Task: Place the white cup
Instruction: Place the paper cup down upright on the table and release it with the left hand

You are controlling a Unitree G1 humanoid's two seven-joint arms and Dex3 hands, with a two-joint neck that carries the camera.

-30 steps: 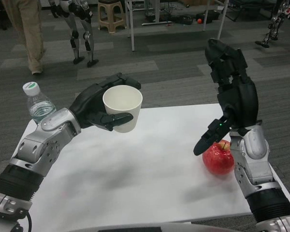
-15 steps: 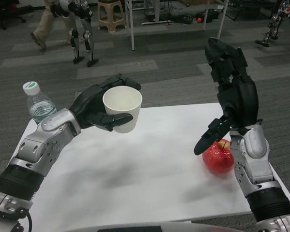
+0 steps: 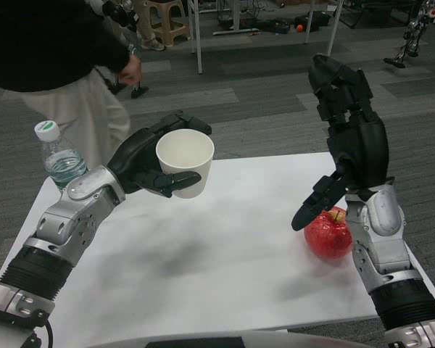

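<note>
My left hand [image 3: 151, 159] grips the white cup [image 3: 185, 164], holding it upright in the air above the far left part of the white table [image 3: 217, 268]. The cup's mouth faces up and it looks empty. My right hand [image 3: 348, 138] is raised over the table's right side with its fingers spread and nothing in it. Its thumb points down toward the red apple [image 3: 328, 233].
A clear water bottle [image 3: 59, 157] with a white cap stands at the table's far left corner. A person in a dark top and beige trousers [image 3: 94, 109] stands just behind that corner. Stools and another robot's legs are on the carpet behind.
A person has walked in close behind the table's far left corner. My left arm and the cup have shifted only slightly; my right hand has not moved.
</note>
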